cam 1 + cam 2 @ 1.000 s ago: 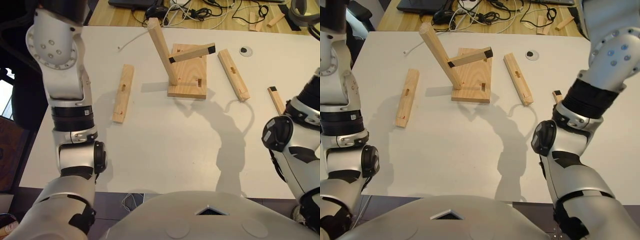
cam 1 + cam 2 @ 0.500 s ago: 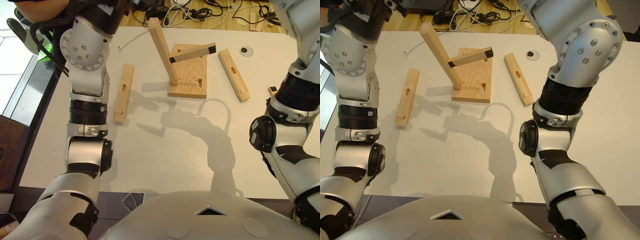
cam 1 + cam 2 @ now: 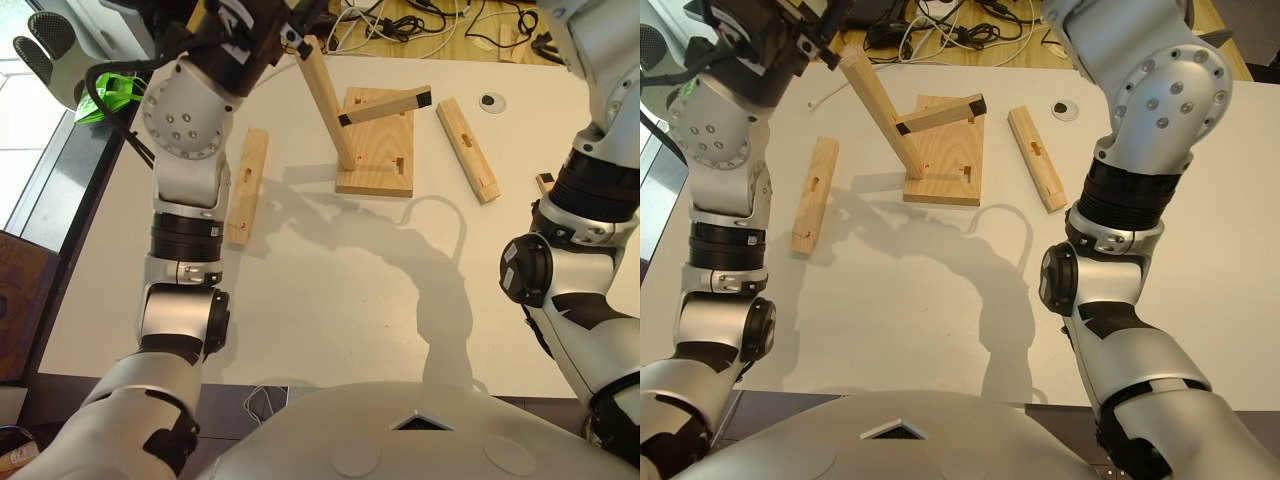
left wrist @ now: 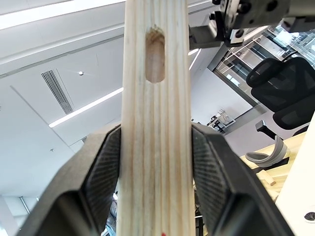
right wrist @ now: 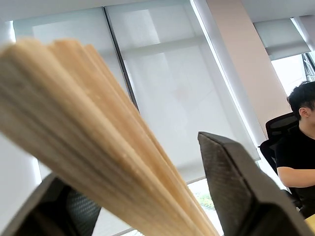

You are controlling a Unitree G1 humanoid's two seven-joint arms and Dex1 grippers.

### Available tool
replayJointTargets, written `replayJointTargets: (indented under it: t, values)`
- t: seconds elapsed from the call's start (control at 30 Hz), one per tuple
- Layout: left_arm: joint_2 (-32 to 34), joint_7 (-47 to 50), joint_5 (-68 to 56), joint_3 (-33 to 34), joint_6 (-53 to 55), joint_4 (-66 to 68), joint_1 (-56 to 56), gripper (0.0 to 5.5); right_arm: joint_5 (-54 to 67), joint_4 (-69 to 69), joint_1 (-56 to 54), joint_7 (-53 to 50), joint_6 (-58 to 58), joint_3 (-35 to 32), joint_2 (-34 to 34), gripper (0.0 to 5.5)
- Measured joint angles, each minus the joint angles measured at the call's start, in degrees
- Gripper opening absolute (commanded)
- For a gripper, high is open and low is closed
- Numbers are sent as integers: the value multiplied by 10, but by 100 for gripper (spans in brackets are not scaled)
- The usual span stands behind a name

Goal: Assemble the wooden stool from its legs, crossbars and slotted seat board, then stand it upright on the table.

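Note:
The slotted seat board [image 3: 378, 165] lies flat at the table's far middle. One leg [image 3: 325, 100] stands tilted in it, and a black-tipped crossbar [image 3: 385, 105] juts from that leg. A loose leg [image 3: 246, 185] lies to the left and another [image 3: 467, 148] to the right. A short black-tipped piece [image 3: 545, 188] shows beside my right arm. My left gripper [image 4: 156, 135] is raised and shut on a slotted wooden leg [image 4: 156, 73], with a pad [image 4: 106, 167] on each side. My right gripper [image 5: 133, 162] is closing on a blurred wooden piece [image 5: 98, 128].
A small round black-and-white disc [image 3: 491, 101] and a thin white cable [image 3: 262, 82] lie on the white table [image 3: 330, 300]. A wooden desk with cables [image 3: 400, 20] lies beyond the far edge. Another gripper's metal parts [image 4: 236, 19] show high beside the held leg.
Both arms have swung in over the table; my left wrist has shifted right, close to the top of the standing leg. The pieces on the table have not moved.

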Motion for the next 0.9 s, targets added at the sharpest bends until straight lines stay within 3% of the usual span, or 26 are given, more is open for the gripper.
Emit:
replayJointTargets:
  t: [0.1, 0.2, 0.47, 0.5, 0.9]
  values:
    - [2, -4, 4, 0, -13, 5, 2, 203, 2, 0, 0, -8, 5, -1, -1, 171]
    - [6, -11, 9, 0, -33, 17, 2, 203, 1, -1, 3, -10, 16, -4, -18, 146]
    - [6, -18, 23, 0, -55, 33, -1, 203, 2, -12, 17, -9, 27, -10, -28, 139]
    - [6, -18, 27, 0, -56, 35, -4, 240, 2, -16, 21, -9, 25, -11, -28, 139]
    - [7, 63, 71, 34, -33, 17, -24, 443, 1, -51, 34, -48, -48, -56, -18, 99]
